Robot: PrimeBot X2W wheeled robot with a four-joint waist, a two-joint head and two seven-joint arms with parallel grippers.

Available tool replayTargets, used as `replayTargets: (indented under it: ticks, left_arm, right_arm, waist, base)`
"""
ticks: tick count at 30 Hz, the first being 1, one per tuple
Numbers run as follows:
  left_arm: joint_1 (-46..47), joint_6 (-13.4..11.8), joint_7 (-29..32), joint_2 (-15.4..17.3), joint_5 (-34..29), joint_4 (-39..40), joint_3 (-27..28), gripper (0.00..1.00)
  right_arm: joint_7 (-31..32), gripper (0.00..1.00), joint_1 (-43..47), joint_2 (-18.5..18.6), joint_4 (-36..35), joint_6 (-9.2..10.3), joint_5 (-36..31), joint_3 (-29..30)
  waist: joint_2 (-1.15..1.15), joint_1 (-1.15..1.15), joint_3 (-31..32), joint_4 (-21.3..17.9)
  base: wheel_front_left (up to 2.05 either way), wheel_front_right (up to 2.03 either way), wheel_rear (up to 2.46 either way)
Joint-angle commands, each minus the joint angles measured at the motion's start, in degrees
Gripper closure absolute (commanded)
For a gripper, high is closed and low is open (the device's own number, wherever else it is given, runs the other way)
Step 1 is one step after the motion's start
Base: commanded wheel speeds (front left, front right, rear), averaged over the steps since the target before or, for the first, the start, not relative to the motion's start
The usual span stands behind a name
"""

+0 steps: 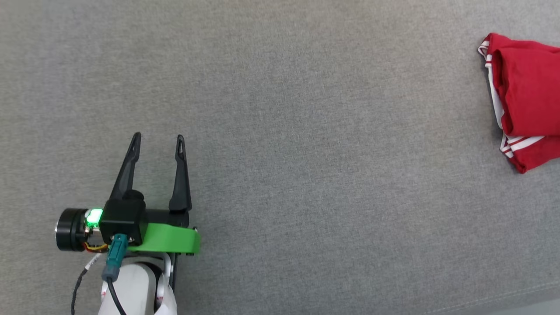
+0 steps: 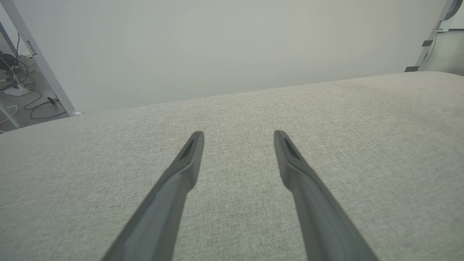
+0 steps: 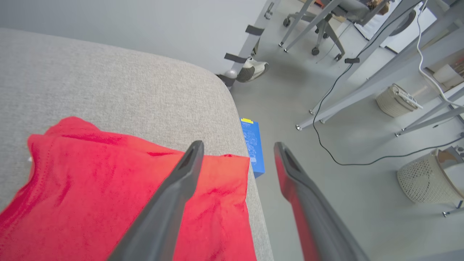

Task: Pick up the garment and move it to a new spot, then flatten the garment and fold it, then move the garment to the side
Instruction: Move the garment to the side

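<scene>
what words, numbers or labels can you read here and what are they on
Nothing here can be read.
blue box: pale print on its side, too small to read.
garment: folded, with plain red cloth and striped trim showing; no lettering or number in sight.
cable tag: white with dark marks, too blurred to read.

Red garment (image 1: 527,92) — soft matt cloth; grey surface (image 1: 280,87) — coarse woven fabric.
</scene>
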State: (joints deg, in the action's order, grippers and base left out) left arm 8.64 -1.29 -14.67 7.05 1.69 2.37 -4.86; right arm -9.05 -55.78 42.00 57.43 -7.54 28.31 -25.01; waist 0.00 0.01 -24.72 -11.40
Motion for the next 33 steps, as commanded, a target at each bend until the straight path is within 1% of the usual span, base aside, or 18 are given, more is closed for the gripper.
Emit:
replayTargets:
  ticks: [1,3,5,7,8,12,13,16,19,22,28,33]
  left_arm:
    - [-0.97,-0.4,-0.33,-0.29,0.33,-0.28,0.08,0.0]
    - [-1.88,-0.58,-0.33,-0.64,0.73,-0.68,0.13,0.0]
    - [-2.92,-0.85,-0.33,-0.93,1.15,-0.97,0.44,0.0]
    - [-4.07,-1.22,-0.33,-1.16,1.51,-1.13,0.92,0.0]
    - [-5.65,-1.7,-0.33,-1.43,1.91,-1.0,1.75,0.0]
    - [-6.37,-1.53,-0.33,-1.8,2.18,-1.14,1.86,0.0]
    - [-6.48,-1.45,-0.33,-1.98,2.38,-1.36,2.0,0.0]
    - [-6.47,-1.25,-0.33,-2.29,2.62,-1.79,2.08,0.0]
    - [-6.58,-1.18,-0.33,-2.57,2.9,-2.26,2.34,0.0]
    - [-6.73,-0.97,-0.33,-2.82,3.24,-2.79,2.5,0.0]
    - [-7.53,-0.38,-0.33,-3.21,3.29,-3.89,2.26,0.0]
    - [-8.62,0.12,-0.33,-3.43,3.69,-4.94,2.14,0.0]
  right_arm:
    - [-2.41,0.0,0.63,0.19,-0.82,0.05,-0.97,0.53]
    - [-4.66,0.0,1.48,-0.18,-2.4,0.05,-1.19,2.02]
    - [-5.62,0.0,2.82,-1.38,-5.29,0.05,-0.71,4.4]
    - [-5.87,0.0,4.36,-2.48,-9.99,0.05,-1.32,7.7]
    - [-5.92,0.0,8.7,-5.84,-20.0,0.05,-4.26,15.26]
    - [-5.93,0.0,16.2,-12.15,-31.85,0.05,-8.99,22.43]
    - [-5.94,0.0,19.73,-15.14,-36.98,0.05,-11.12,24.38]
    - [-5.94,0.0,24.3,-18.73,-42.98,0.05,-13.11,25.51]
    - [-5.94,0.0,29.0,-22.34,-47.43,0.05,-15.1,25.37]
    - [-5.94,0.0,33.27,-25.16,-49.97,0.05,-16.84,25.19]
    - [-5.95,0.0,42.37,-31.19,-50.13,0.05,-18.54,25.98]
    - [-5.95,0.0,48.53,-34.34,-50.92,0.05,-19.73,26.16]
  waist:
    - [0.0,-0.01,3.98,2.04]
    - [0.0,-0.01,5.77,2.89]
    - [0.0,-0.01,7.4,3.56]
    - [0.0,-0.01,8.8,4.07]
    - [0.0,-0.01,10.4,4.8]
    - [0.0,-0.01,12.07,6.76]
    - [0.0,-0.01,12.87,7.72]
    - [0.0,-0.01,14.11,9.31]
    - [0.0,-0.01,15.58,10.76]
    - [0.0,-0.01,16.85,12.13]
    - [0.0,-0.01,19.24,14.45]
    - [0.0,-0.01,20.47,14.98]
  base:
    - [0.0,0.0,0.0]
    - [0.0,0.0,0.0]
    - [0.0,0.0,0.0]
    - [0.0,0.0,0.0]
    - [0.0,0.0,0.0]
    - [0.0,0.0,0.0]
    - [0.0,0.0,0.0]
    - [0.0,0.0,0.0]
    - [0.0,0.0,0.0]
    - [0.0,0.0,0.0]
    - [0.0,0.0,0.0]
    - [0.0,0.0,0.0]
